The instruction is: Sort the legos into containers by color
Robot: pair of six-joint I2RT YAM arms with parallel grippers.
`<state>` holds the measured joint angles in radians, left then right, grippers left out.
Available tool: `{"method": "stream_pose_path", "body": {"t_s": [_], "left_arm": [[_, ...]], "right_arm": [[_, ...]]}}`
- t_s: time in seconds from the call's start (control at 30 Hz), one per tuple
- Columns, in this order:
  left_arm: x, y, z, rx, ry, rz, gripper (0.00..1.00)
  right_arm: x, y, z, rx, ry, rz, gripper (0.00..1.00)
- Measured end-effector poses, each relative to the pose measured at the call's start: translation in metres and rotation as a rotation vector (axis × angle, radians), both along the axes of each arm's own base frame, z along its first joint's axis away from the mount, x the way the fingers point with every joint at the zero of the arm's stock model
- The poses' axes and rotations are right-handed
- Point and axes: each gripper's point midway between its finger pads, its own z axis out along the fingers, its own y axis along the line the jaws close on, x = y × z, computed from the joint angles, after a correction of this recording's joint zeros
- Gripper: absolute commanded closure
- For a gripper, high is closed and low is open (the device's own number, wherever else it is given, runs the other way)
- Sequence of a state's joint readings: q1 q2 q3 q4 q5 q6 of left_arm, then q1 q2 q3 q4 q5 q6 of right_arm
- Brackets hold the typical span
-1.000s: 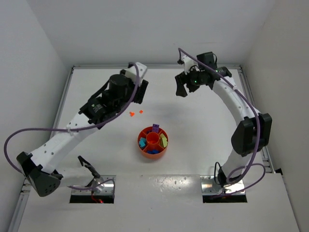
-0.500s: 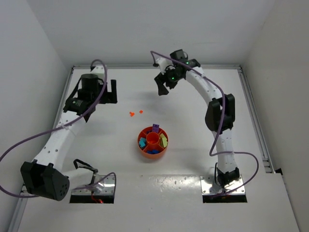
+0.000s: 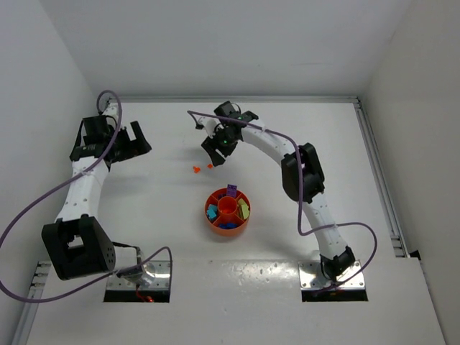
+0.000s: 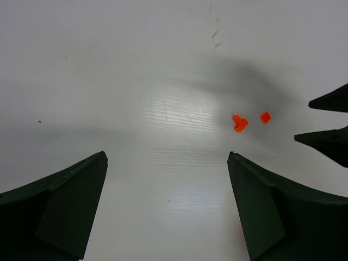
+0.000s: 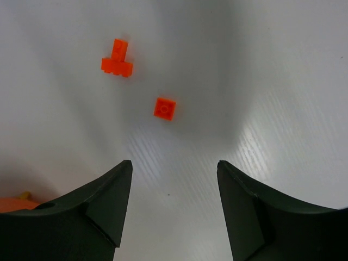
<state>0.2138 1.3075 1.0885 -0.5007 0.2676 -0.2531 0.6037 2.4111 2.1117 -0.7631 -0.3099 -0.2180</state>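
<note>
1. My left gripper [image 4: 167,156] has its jaws wide apart and holds nothing. It sits near the far-left corner of the worktop [image 3: 309,136].
2. My right gripper [image 5: 174,162] has its jaws partly apart with nothing between them. It is over the far-middle area.
3. Two orange legos lie loose on the worktop just beyond my right gripper: a square lego [image 5: 165,108] closest, and a larger angled lego [image 5: 117,58] past it.
4. The orange tray [image 3: 210,224] sits mid-worktop, nearer my bases than those two. Its wedges hold purple, yellow, blue and teal bricks.
</note>
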Motion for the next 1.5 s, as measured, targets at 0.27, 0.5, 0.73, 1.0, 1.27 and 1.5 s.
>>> {"method": "stream_pose_path", "body": {"t_s": [0.27, 0.5, 0.73, 1.0, 1.27, 1.5], "left_arm": [[0.0, -0.006, 0.003, -0.046, -0.008, -0.027, 0.01], [-0.001, -0.009, 0.001, -0.058, -0.007, -0.037, 0.01], [0.0, -0.011, 0.002, -0.066, -0.013, -0.045, 0.01], [0.001, -0.013, 0.003, -0.071, -0.02, -0.053, 0.01], [0.001, -0.014, -0.002, -0.079, -0.007, -0.057, 0.01], [0.001, -0.015, -0.006, -0.086, 0.002, -0.061, 0.01]], "right_arm": [[-0.009, 0.004, -0.029, -0.08, 0.034, -0.086, 0.29], [-0.006, 0.015, -0.029, -0.064, 0.025, -0.135, 0.31], [-0.005, 0.022, -0.038, -0.057, 0.03, -0.139, 0.37], [-0.003, 0.024, -0.044, -0.06, 0.024, -0.142, 0.4], [0.001, 0.027, -0.046, -0.078, -0.015, -0.154, 0.4], [0.001, 0.033, -0.047, -0.093, -0.044, -0.159, 0.4]]}}
